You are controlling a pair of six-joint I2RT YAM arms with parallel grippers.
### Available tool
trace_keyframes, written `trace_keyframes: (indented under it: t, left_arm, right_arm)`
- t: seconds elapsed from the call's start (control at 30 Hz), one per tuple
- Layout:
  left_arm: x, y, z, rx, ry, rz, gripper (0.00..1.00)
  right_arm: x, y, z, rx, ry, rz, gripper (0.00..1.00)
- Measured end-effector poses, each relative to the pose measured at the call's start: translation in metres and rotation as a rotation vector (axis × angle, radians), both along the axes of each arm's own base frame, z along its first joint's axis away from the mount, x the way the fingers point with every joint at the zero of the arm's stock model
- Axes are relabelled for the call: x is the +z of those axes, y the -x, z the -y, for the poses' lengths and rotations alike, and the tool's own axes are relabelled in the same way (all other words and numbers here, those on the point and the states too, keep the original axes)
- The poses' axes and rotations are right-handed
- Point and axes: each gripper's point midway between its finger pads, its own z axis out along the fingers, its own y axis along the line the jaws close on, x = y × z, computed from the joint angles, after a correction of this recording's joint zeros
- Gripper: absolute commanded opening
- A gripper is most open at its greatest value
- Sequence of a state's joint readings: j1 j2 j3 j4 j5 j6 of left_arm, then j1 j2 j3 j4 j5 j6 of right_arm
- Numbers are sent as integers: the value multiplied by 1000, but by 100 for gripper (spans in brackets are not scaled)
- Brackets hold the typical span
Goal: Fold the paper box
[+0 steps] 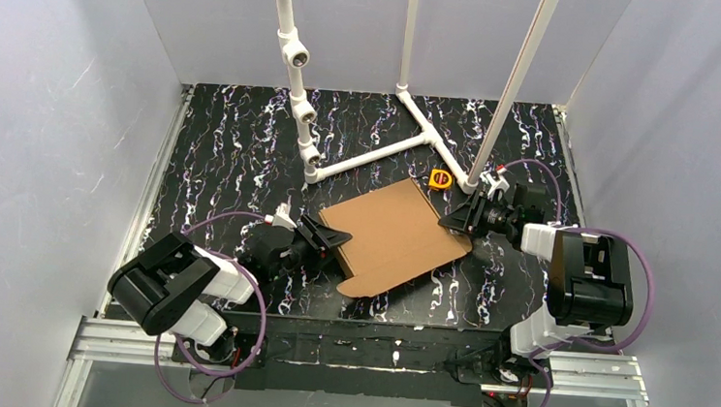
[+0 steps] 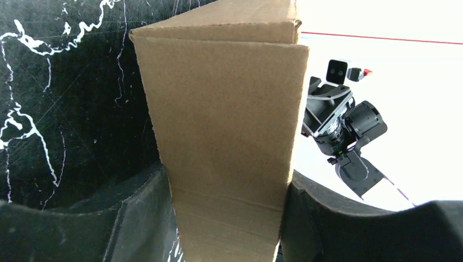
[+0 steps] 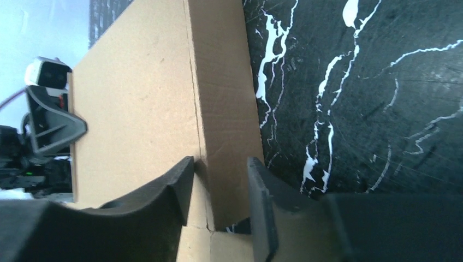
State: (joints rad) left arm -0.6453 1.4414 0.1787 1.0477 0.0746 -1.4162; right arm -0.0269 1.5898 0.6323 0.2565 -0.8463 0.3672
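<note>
A plain brown corrugated cardboard box fills the middle of the view, one broad panel facing the camera and a second panel folding away from it along a crease at the top. The left gripper straddles the panel's lower end, and its black fingers meet the cardboard on either side with no gap showing. A black table with white marbling lies to the left. To the right, beyond the panel, the right arm's black wrist assembly stands against a bright white background.

Brown paper box, standing up with its lid flap sticking out
</note>
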Motion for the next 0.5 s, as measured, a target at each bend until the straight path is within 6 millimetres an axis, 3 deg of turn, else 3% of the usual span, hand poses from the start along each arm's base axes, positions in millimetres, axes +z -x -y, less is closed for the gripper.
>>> trace_keyframes:
  t: [0.17, 0.3, 0.5]
  left_arm:
    - [5, -1, -1, 22, 22, -5, 26]
    - [12, -1, -3, 44, 44, -9, 23]
    - [22, 3, -5, 55, 75, -52, 24]
  right_arm:
    - [15, 4, 5, 8, 52, 67, 79]
    - [56, 6, 9, 38, 115, 256, 97]
    - [139, 17, 9, 261, 282, 752, 98]
